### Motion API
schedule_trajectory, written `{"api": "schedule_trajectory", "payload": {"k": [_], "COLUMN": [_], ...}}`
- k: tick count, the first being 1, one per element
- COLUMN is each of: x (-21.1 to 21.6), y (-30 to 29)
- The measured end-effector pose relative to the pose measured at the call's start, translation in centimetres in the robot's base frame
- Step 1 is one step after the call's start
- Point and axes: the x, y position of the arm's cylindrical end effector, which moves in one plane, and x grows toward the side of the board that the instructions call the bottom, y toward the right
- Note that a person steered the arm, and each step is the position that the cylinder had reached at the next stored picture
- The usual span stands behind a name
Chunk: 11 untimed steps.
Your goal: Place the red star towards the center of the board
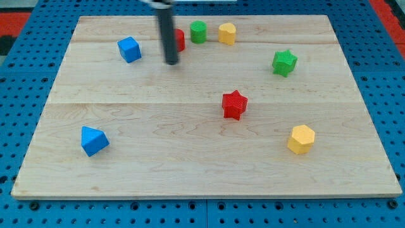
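The red star [234, 104] lies on the wooden board [190, 158], a little right of the board's middle. My tip [171, 63] is on the board toward the view's top, well up and left of the red star and apart from it. The rod partly hides a red cylinder [180, 40] just behind it.
A blue cube [129, 49] sits left of the tip. A green cylinder [199, 31] and a yellow block [227, 33] lie at the top. A green star [284, 63] is at the right, a yellow hexagon [301, 139] at lower right, a blue block [94, 140] at lower left.
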Motion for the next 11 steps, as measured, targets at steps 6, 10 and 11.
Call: {"api": "schedule_trajectory", "payload": {"k": [6,10,11], "x": [14.7,13.0,11.6], "y": [-4.0,4.9,7.7]}}
